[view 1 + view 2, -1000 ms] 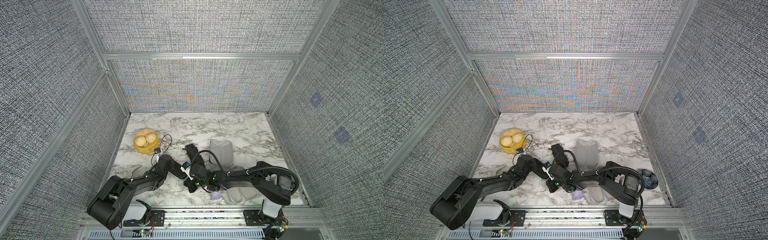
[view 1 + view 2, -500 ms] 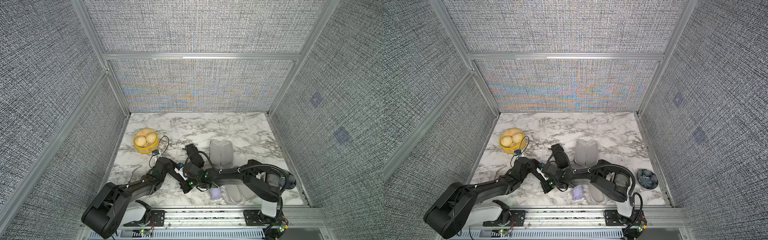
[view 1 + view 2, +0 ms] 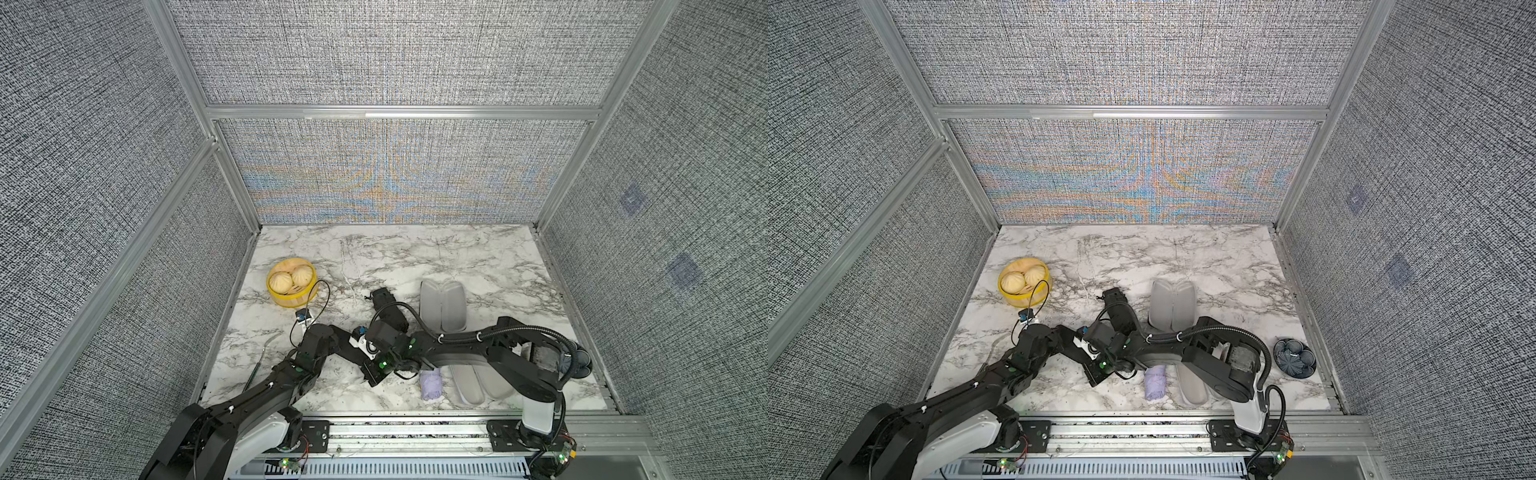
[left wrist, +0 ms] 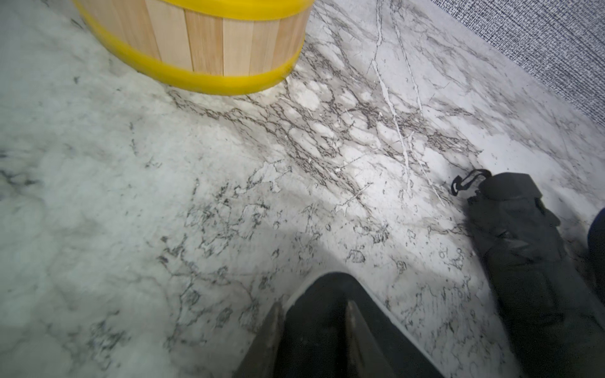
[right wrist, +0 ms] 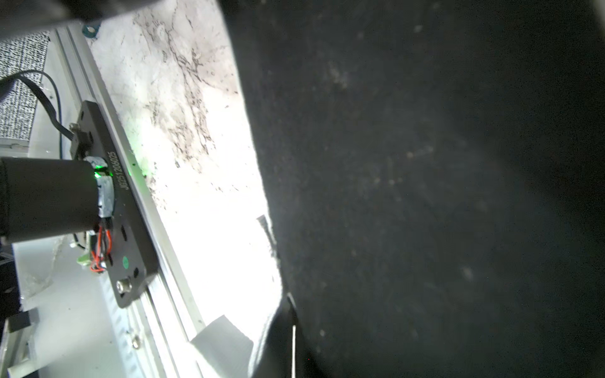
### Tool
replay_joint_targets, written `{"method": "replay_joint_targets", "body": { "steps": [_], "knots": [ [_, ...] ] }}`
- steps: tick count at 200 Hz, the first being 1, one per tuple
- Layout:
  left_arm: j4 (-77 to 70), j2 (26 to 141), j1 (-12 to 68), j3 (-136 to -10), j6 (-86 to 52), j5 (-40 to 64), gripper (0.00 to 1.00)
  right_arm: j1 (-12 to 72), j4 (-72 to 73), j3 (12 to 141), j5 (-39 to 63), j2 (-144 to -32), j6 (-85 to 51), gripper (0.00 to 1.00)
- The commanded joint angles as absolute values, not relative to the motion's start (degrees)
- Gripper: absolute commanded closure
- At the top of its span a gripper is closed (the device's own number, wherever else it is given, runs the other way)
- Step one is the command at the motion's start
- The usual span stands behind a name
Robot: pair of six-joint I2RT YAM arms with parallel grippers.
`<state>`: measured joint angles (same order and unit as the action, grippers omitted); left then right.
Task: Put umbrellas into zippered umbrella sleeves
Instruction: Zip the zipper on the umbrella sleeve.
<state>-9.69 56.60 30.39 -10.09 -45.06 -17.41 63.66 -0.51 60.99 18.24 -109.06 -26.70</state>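
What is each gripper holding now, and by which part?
The left gripper seems to grip the black case at its rounded end. The right gripper is shut; what it holds, if anything, cannot be told.

The steamer basket [image 3: 292, 282] sits far left. Right of it, an umbrella [image 3: 382, 298] lies just beside an open sleeve [image 3: 442, 305]. Nearer, a rolled umbrella [image 3: 431, 384] lies left of a second sleeve [image 3: 471, 388]; a dish [image 3: 1294, 358] sits rightmost.
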Motion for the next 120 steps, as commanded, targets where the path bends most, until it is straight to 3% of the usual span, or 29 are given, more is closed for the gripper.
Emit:
{"method": "replay_joint_targets", "body": {
  "steps": [1,77,120],
  "knots": [
    [0.6,51.33,30.94,-8.66,-44.72,-8.25,0.71,61.47,3.56,58.57,14.85,-107.21,-22.94,1.0],
    [18.77,20.01,30.96,-5.5,-45.37,-6.74,0.44,60.95,2.19,55.09,16.68,-104.4,-18.02,1.0],
    [24.38,15.73,30.94,-7.21,-44.05,-9.66,0.38,61.53,0.74,56.51,13.31,-103.28,-19.87,0.97]
  ]
}}
